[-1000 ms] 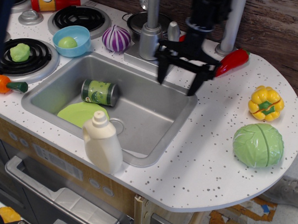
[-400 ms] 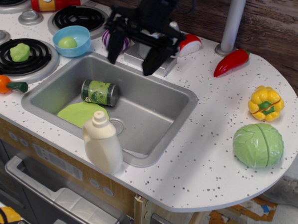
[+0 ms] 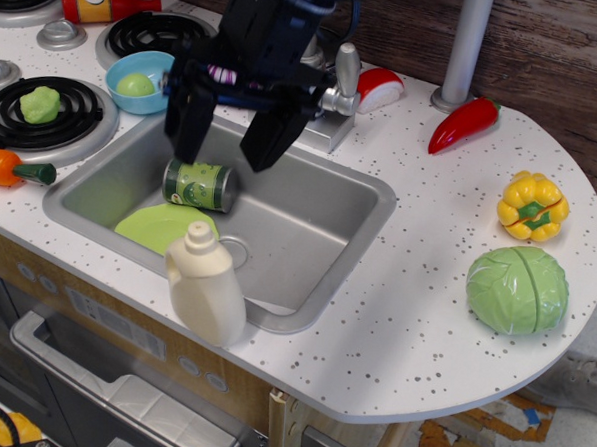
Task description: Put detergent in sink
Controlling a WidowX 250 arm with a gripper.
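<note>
A: Where is the cream-white plastic detergent bottle with the round cap [image 3: 205,287]?

B: Standing upright on the speckled white counter [image 3: 414,310], right at the front rim of the grey metal sink [image 3: 308,224], outside the basin.

A: What lies in the basin?

B: A green-labelled can [image 3: 200,185] on its side near the back left, and a flat lime-green plate [image 3: 161,225] just in front of it. The bottle's cap overlaps the plate's edge from this angle.

A: And the black robot gripper [image 3: 228,138]?

B: It hangs above the sink's back left part, over the can, jaws spread wide and holding nothing. It is well apart from the bottle.

A: What else is on the counter?

B: To the right, a red chilli pepper [image 3: 464,124], a yellow bell pepper [image 3: 532,206] and a green cabbage [image 3: 517,288]. To the left, a blue bowl [image 3: 138,79] holding a green ball, an orange carrot [image 3: 11,167], and a red ketchup bottle [image 3: 105,6] by the burners.
</note>
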